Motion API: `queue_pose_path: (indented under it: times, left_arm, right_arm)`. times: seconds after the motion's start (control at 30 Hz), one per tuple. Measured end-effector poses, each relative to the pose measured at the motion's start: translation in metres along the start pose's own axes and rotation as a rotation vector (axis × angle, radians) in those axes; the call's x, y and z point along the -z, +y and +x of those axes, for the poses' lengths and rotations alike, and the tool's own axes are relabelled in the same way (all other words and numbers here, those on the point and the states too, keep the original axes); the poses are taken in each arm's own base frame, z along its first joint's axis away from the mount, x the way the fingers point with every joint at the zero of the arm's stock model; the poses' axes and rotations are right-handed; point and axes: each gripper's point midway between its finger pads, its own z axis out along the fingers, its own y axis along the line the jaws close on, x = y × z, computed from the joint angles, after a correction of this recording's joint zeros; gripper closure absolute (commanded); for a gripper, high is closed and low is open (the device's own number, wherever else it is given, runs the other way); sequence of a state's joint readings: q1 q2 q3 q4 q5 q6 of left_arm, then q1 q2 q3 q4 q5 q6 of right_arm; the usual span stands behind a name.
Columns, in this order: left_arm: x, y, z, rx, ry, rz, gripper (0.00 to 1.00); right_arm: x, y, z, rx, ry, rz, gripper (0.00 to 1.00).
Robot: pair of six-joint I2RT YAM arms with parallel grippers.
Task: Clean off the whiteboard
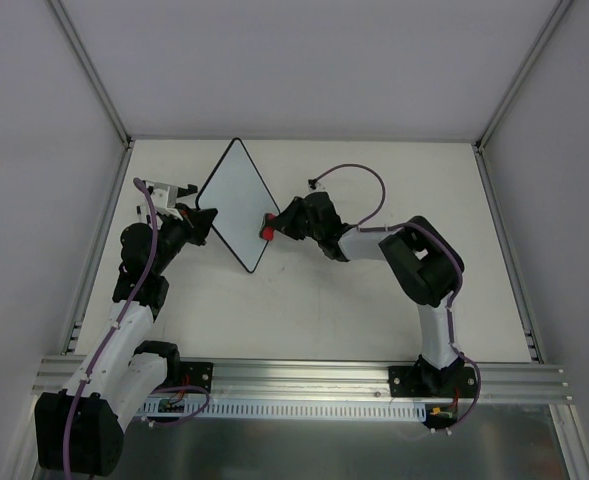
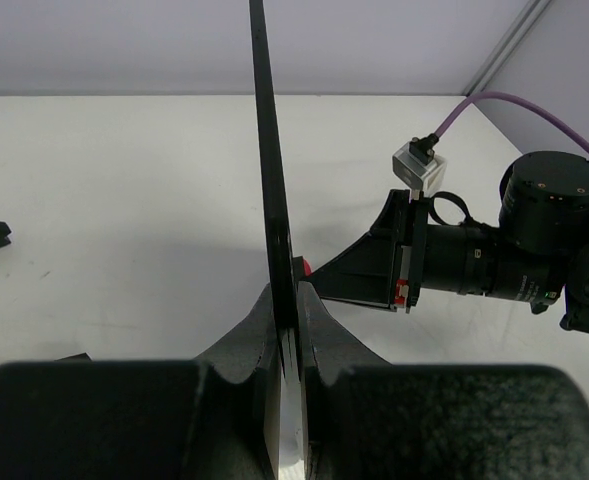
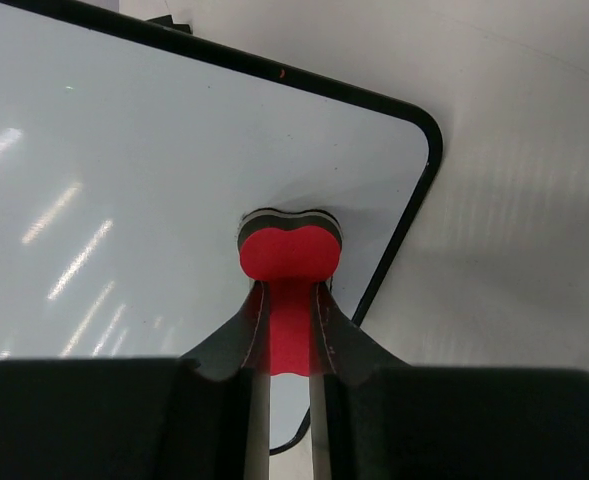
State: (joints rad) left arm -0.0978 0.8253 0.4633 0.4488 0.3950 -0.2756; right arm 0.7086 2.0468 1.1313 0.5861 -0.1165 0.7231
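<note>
1. The whiteboard (image 1: 236, 205) is in the middle of the worktop (image 1: 354, 310), between the two arms. From the top view it looks like a diamond, with one corner towards the back wall and one towards the arm bases.
2. The left gripper (image 1: 202, 222) meets the board at its left-hand corner. In the left wrist view the board is seen edge-on, its thin black frame (image 2: 271, 180) running straight up the picture.
3. The left fingers (image 2: 244, 340) are closed almost completely. The frame is pinched between them, one finger on each face of the board.
4. The right gripper (image 3: 287, 292) is at the opposite side, near the board's right-hand corner. Its fingers (image 3: 224, 350) are narrowly parted and clamp the waist of a red bone-shaped eraser (image 3: 289, 252).
5. The eraser's rounded end sticks out past the fingertips and sits against the white face, just inside the rounded corner of the frame. Its dark backing layer shows as a rim around the red.
6. In the top view the eraser (image 1: 269, 227) appears as a small red spot at the board's right edge, directly in front of the right gripper.
7. The left wrist view shows the right arm's wrist just beside the board on its far face, with a purple cable (image 2: 504, 100) looping from it.
8. I cannot tell from these views whether the board's lower corner rests on the worktop.
</note>
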Motion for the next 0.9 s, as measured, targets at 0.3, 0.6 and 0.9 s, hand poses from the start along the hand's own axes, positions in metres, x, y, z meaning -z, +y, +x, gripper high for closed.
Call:
queue_pose_path:
  times: [0.3, 0.6, 0.9]
  left_arm:
    - [0.0, 0.001, -0.001, -0.005, -0.004, -0.004, 1.0]
    - [0.0, -0.009, 0.004, 0.022, 0.014, 0.026, 1.0]
    - [0.001, -0.005, 0.004, 0.046, 0.011, -0.008, 1.0]
  right_arm:
    - [-0.001, 0.001, -0.003, 0.035, 0.005, 0.007, 0.92]
    - [0.036, -0.029, -0.07, 0.127, -0.115, 0.161, 0.9]
    - [0.116, -0.094, -0.116, 0.213, -0.167, 0.494, 0.84]
